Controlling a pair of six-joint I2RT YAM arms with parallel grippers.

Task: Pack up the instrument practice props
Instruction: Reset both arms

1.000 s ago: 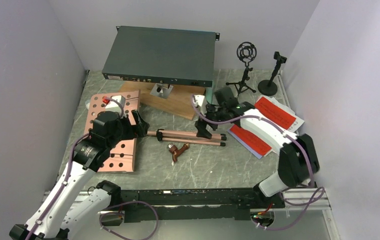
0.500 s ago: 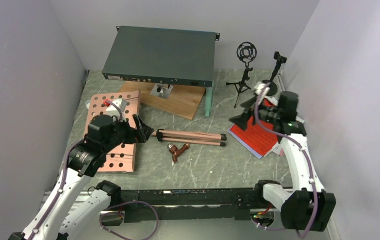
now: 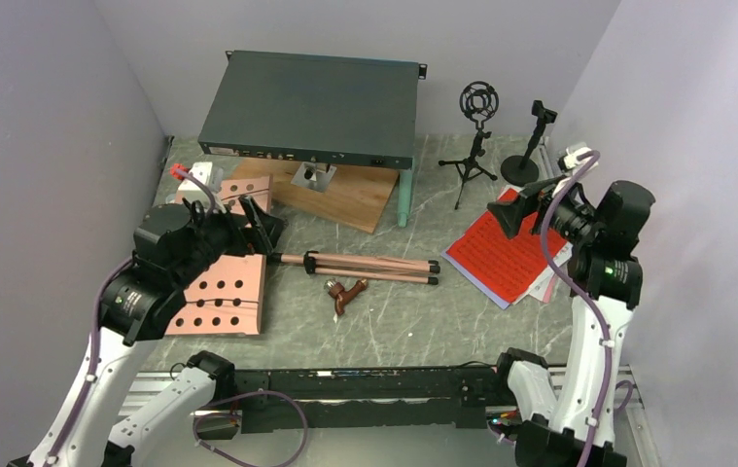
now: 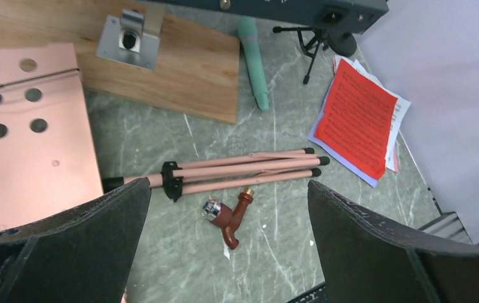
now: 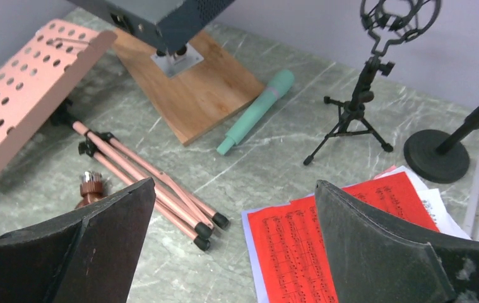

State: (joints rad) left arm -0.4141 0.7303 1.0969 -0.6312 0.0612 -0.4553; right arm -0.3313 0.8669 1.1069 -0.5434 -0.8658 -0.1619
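Retreating: left tool point(image 3: 260, 220) wide, empty, back over pink music desk point(image 3: 219, 292) | right tool point(image 3: 525, 206) wide, empty, withdrawn above red sheet-music pages point(image 3: 501, 255) | tripod legs point(image 3: 374, 263) unmoved

No legible text; only tiny, unreadable notation on the red sheet-music pages point(image 5: 287, 252).

One fixed camera looks steeply down from the near side; each wrist camera hangs high, tilted down — all three share the pink tripod legs point(image 3: 369, 265) and red pages point(image 3: 506, 255).
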